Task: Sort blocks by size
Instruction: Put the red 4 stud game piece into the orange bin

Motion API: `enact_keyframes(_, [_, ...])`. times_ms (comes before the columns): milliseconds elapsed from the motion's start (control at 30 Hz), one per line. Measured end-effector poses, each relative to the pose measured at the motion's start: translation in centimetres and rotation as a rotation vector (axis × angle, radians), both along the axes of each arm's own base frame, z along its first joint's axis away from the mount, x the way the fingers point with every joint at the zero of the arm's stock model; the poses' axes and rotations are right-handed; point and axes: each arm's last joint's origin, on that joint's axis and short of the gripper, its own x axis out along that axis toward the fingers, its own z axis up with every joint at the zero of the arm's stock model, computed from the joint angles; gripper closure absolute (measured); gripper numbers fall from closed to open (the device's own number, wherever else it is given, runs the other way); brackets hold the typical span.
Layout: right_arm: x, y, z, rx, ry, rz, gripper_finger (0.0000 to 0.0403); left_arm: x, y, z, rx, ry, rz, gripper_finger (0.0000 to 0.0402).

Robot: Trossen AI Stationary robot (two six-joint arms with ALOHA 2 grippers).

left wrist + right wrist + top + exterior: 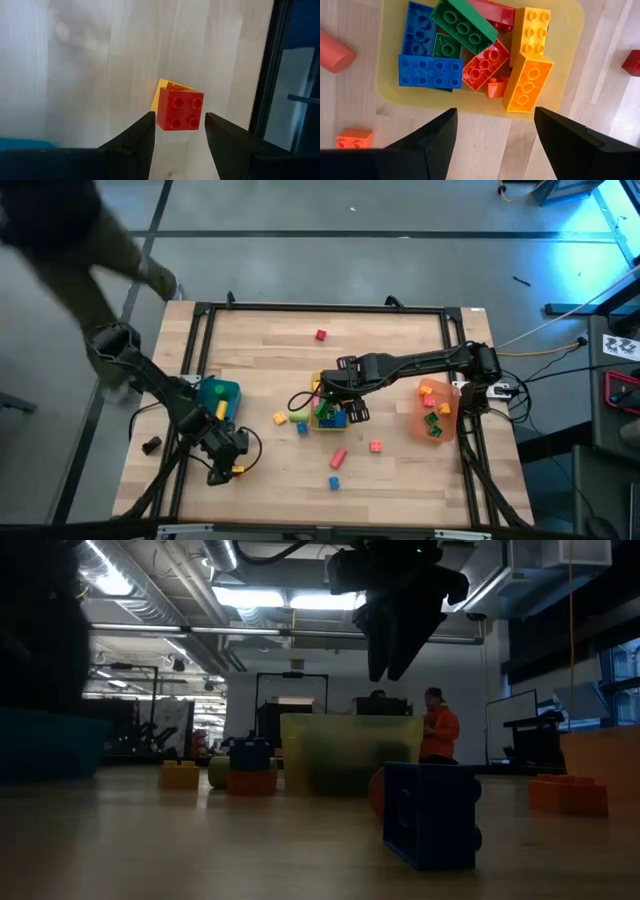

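- The left gripper (pixel 179 131) has its jaws part open above a small red block (pixel 180 110) and holds nothing; its wrist view shows the studded cube just beyond the two open fingers, with a yellow-orange block (pixel 161 95) just behind it that I cannot tell is touching the table or stuck to the red one.
- The right gripper (pixel 495 132) has its jaws released and holds nothing; it hangs over the near rim of the yellow bin (pixel 445 100), which is full of long blocks (pixel 430 71) in blue, green, red and orange.
- On the table (pixel 400 480), the red block is below the left arm's end near the front left, just in front of the blue bin (pixel 222 392); loose blocks (pixel 338 458) lie scattered near the middle, a red one (pixel 320 335) sits alone toward the far edge, and the orange bin (pixel 438 412) at the right holds several small ones.
- Risk: if the red block is gripped near its lower edge, it could pivot and drop short of the blue bin.
- Risk: if the yellow-orange block is stuck on, both would land in one bin, perhaps the wrong size.
- Risk: the right gripper, descending here, could strike the yellow bin's rim and shove it.
- A person (pixel 90 250) stands beside the table's far left corner, near the left arm's sweep.
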Motion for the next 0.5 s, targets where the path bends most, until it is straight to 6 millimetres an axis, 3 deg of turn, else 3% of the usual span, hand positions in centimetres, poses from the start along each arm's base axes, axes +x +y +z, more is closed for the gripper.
enact_keyframes(300, [0.03, 0.0, 0.01, 0.0, -0.003, 0.0, 0.0137, -0.07, -0.51, 0.14, 0.002, -0.054, -0.074, 0.0244])
enact_keyframes(500, [0.03, 0.0, 0.01, 0.0, -0.003, 0.0, 0.0137, 0.0, -0.44, 0.12, 0.016, -0.06, -0.014, 0.0244])
